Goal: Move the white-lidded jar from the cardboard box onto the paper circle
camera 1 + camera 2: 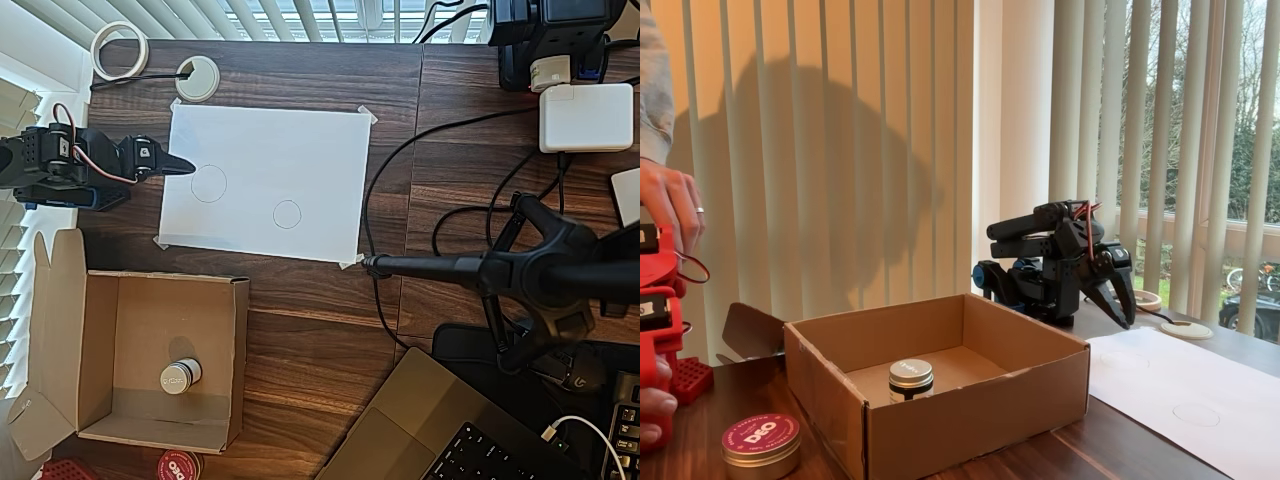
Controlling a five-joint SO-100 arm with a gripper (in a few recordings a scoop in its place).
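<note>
1. Overhead view, going left to right: the black robot gripper point(180, 166) rests at the left edge of the white paper sheet point(265, 185), its fingers squeezed to a thin point and holding nothing.
2. The plain brown cardboard box point(100, 350) sits below the gripper in this view, well apart from it.
3. The small round white-lidded jar point(180, 376) stands upright on the box floor, near the box's lower wall.
4. To the right of the gripper, on the sheet, lies the smaller pencil paper circle point(287, 214).
5. I think the gripper must swing toward the box first.
</note>
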